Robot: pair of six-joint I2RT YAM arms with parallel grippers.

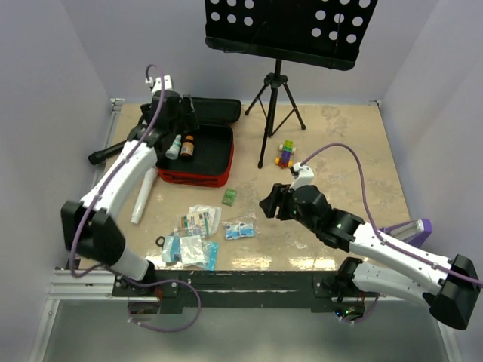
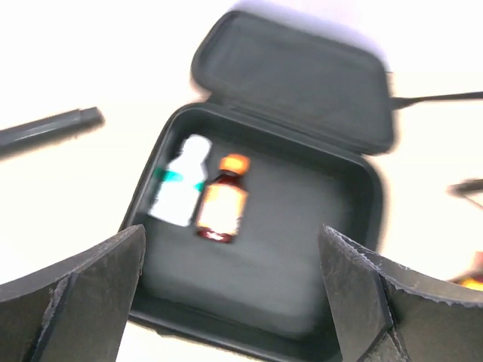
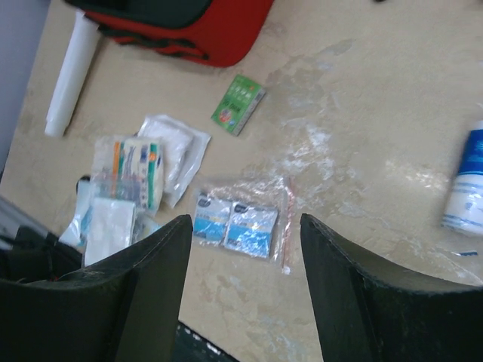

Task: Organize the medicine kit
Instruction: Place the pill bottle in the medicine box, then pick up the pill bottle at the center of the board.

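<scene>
- Medicine kit (image 1: 195, 179) lies open at the table's far left, lid flipped back; white bottle (image 2: 181, 185) and brown bottle (image 2: 221, 207) lie touching in its left part.
- Left gripper (image 2: 234, 302) hovers over the case, fingers wide, empty.
- Right gripper (image 3: 245, 302) has its fingers apart, empty, above the sachet bag (image 3: 238, 226). Likely the next pick: drop straight down and pinch the flat bag.
- Green packet (image 3: 238, 104), packet pile (image 1: 189, 241) and white tube (image 1: 142, 200) are loose near the kit.
- Tripod stand (image 1: 275, 113) beside the case may snag the carry.

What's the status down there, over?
Left pincer open, empty, above medicine kit. Right pincer open, empty, over blue sachet bag. Kit open, two bottles inside; packets loose on table. Nothing seen blocking.
</scene>
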